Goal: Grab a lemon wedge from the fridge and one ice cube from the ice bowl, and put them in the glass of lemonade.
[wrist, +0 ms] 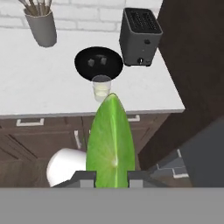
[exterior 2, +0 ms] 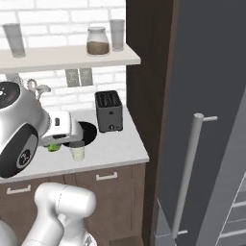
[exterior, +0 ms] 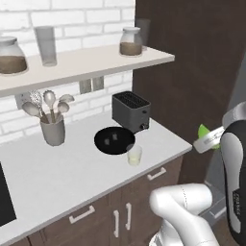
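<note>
Left base view, left to right: utensil crock [exterior: 53,130] stands far-left on the bench [exterior: 43,178], with bare white surface around it and toward the near edge. Ice bowl [exterior: 114,141] sits mid-bench, two cubes inside; toaster [exterior: 131,112] just behind it on the right. Glass of lemonade [exterior: 134,155] stands just beside the bowl's near rim, close to the bench's front edge. The bench's right end stops at a dark wood panel [exterior: 192,62]; the fridge [exterior 2: 206,96] lies right of that.

Jaws [wrist: 111,174] hang off the near-right bench corner, over the cupboard fronts, well apart from the glass. They are closed narrowly on the lemon wedge [wrist: 110,140], which is gripped at its base and stands up between the fingertips [wrist: 85,176], its tip pointing toward the glass.
</note>
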Controlling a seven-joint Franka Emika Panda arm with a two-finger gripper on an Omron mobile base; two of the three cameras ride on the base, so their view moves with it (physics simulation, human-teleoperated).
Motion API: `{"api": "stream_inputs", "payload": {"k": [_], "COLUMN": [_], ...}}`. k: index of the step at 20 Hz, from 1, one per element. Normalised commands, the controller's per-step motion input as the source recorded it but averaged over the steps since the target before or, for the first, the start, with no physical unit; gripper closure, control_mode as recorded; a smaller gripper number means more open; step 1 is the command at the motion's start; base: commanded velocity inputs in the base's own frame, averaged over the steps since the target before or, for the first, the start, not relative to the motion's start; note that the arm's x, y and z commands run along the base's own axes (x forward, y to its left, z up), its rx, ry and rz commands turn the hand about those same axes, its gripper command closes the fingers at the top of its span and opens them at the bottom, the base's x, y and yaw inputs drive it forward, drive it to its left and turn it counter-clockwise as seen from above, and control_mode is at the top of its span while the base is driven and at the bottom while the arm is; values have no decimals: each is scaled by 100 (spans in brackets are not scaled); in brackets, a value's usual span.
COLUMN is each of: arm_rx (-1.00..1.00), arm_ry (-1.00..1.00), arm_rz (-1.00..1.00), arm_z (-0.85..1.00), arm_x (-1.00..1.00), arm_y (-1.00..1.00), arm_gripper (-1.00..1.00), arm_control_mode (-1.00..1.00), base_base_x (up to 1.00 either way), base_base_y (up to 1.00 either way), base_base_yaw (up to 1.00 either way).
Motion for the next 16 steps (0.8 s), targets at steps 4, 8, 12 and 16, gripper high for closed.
{"api": "stream_inputs", "payload": {"k": [4,8,12,16], "arm_rx": [0,0,0,0], "arm_ry": [0,0,0,0], "arm_rz": [0,0,0,0], "arm_z": [0,0,0,0], "arm_x": [0,0,0,0], "arm_y": [0,0,0,0], "arm_gripper": [100,100,100,100], "arm_control_mode": [100,100,100,100], "base_base_x": [61,50,5,14], "base_base_y": [41,24,11,19], "base_base_yaw": [3,14,16,20]}}
